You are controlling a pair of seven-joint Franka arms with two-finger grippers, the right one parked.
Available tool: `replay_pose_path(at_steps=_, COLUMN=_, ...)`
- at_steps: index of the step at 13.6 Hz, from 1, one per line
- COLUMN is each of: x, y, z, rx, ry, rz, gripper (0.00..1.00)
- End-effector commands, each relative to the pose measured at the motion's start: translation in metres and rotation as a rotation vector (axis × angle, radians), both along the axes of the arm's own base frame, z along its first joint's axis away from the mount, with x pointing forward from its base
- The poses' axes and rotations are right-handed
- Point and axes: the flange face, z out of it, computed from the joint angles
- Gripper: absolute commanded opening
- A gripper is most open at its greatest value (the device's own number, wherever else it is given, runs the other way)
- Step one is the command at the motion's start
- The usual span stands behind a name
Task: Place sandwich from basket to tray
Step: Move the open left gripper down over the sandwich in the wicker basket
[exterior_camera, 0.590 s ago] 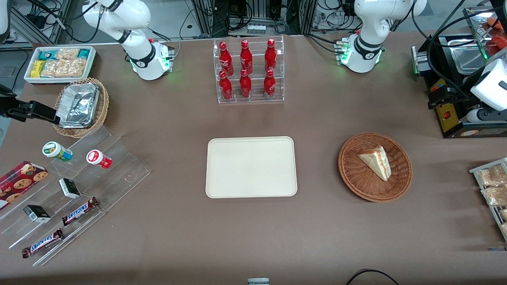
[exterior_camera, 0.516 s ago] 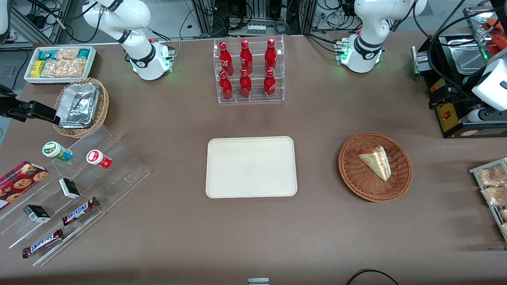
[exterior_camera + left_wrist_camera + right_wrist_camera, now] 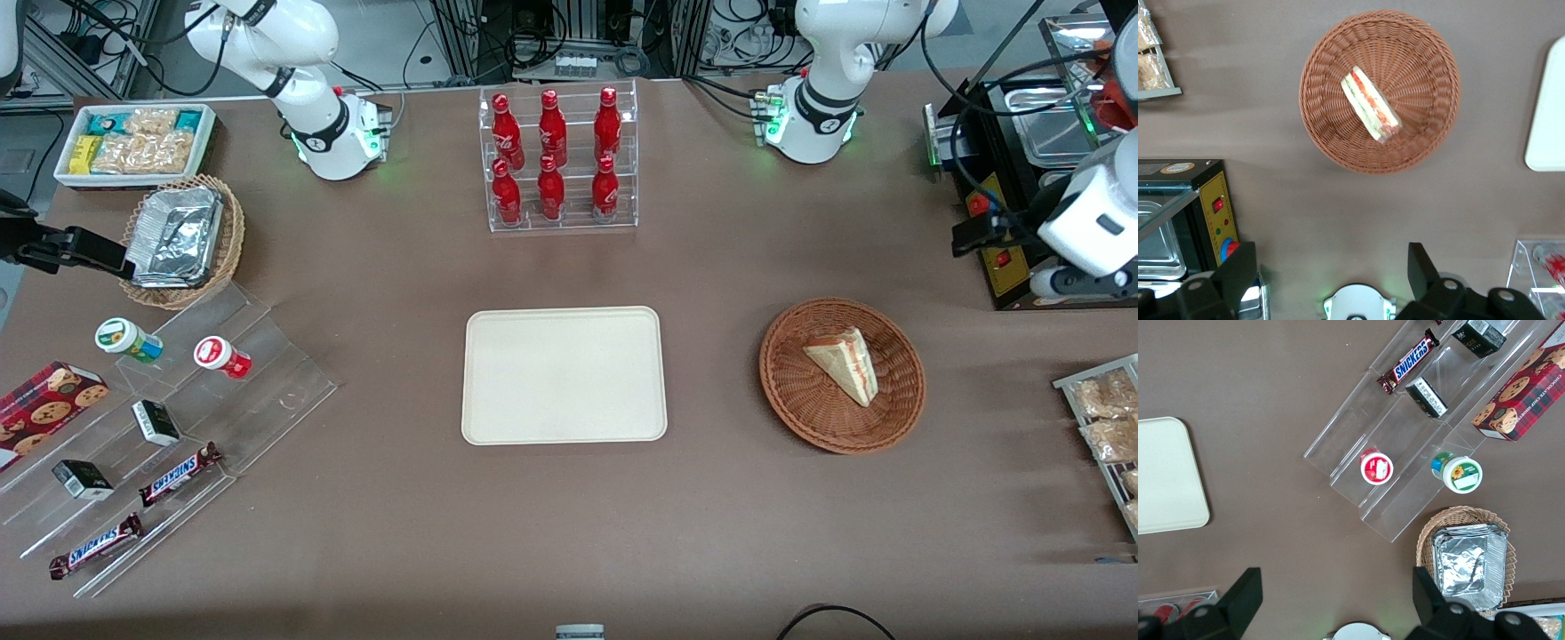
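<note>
**Tool spread wide and empty, up above the basket**

Tool [image 3: 1328, 263] of the left arm hangs high over the tabletop [image 3: 569, 533], toward the working arm's end. Its two fingers [image 3: 1238, 267] stand far apart. Nothing is between them and they touch nothing.

From the wrist camera the basket [image 3: 1318, 133] is seen well below the tool, with the sandwich [image 3: 1370, 103] lying inside it, near its middle. The red and green filling on the cut edge faces up toward this camera.

In the front view, with twelve o'clock pointing away from the camera, the wedge lies slanted in the basket. One end points to about ten o'clock and the other to about five o'clock. The tray [image 3: 564, 375] lies at nine o'clock from the basket, well apart from it, and nothing is on it.

I judge that the step in hand is the approach. To do it well, the tool should come over the middle of the wedge and turn so that the fingers close across its two flat bread faces, not along its length. It should go down between the basket walls without touching the rim, and close softly, because the bread probably crushes easily.
</note>
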Motion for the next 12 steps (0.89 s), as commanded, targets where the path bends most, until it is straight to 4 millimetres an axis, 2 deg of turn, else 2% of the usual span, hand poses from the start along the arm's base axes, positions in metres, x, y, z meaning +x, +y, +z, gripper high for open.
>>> replay_pose_path(at_steps=1, x=-0.001, y=-0.012, z=-0.033, rx=0.042, ry=-0.027, rz=0.111, gripper=1.0)
replay_pose_path(at_steps=2, x=-0.003, y=-0.024, z=-0.049, rx=0.048, ry=-0.05, rz=0.136, gripper=1.0)
replay_pose_path(at_steps=4, x=-0.014, y=-0.042, z=-0.088, rx=0.062, ry=-0.129, rz=0.301, gripper=1.0)
replay_pose_path(at_steps=7, x=-0.037, y=-0.045, z=-0.137, rx=0.054, ry=-0.197, rz=0.444, gripper=1.0)
replay_pose_path(at_steps=9, x=-0.04, y=-0.05, z=-0.164, rx=0.048, ry=-0.233, rz=0.538, gripper=1.0)
replay_pose_path(at_steps=12, x=-0.043, y=-0.054, z=-0.199, rx=0.041, ry=-0.252, rz=0.587, gripper=1.0)
